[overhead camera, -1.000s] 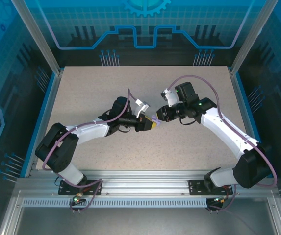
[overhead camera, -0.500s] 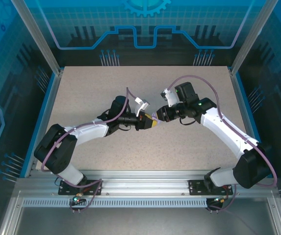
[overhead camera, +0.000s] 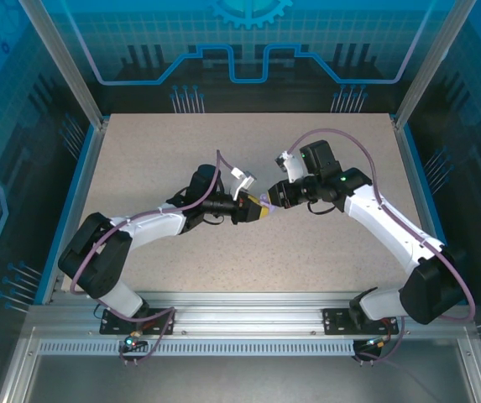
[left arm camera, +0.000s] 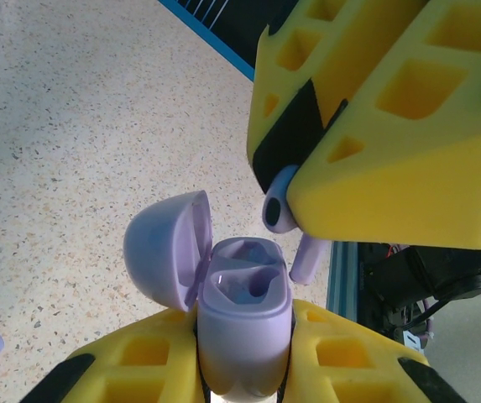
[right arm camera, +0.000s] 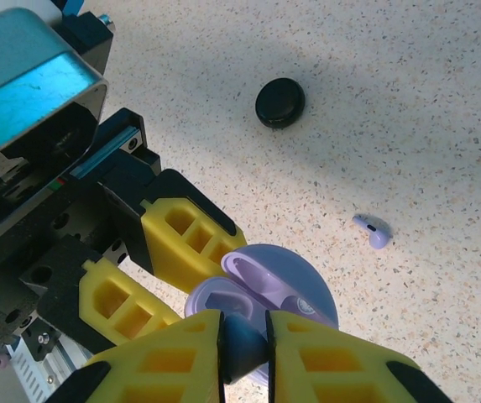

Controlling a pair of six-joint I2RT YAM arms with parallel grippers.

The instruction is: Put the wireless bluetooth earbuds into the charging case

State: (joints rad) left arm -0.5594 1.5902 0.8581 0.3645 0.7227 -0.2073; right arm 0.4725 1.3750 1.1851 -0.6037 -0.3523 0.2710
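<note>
Brought slightly nearer, right tool (right arm camera: 245,327) is clamped on lavender earbud (left arm camera: 279,210), just above the open charging case (left arm camera: 244,323) gripped by left tool (left arm camera: 242,353).

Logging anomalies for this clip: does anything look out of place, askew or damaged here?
Nothing damaged. One lavender earbud lies loose on the table, apart from the open lavender case in the left end effector; the right end effector holds the other earbud near its opening.

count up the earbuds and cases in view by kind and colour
lavender earbuds: 2
lavender case, lid open: 1
black case, shut: 1
total: 4
</note>
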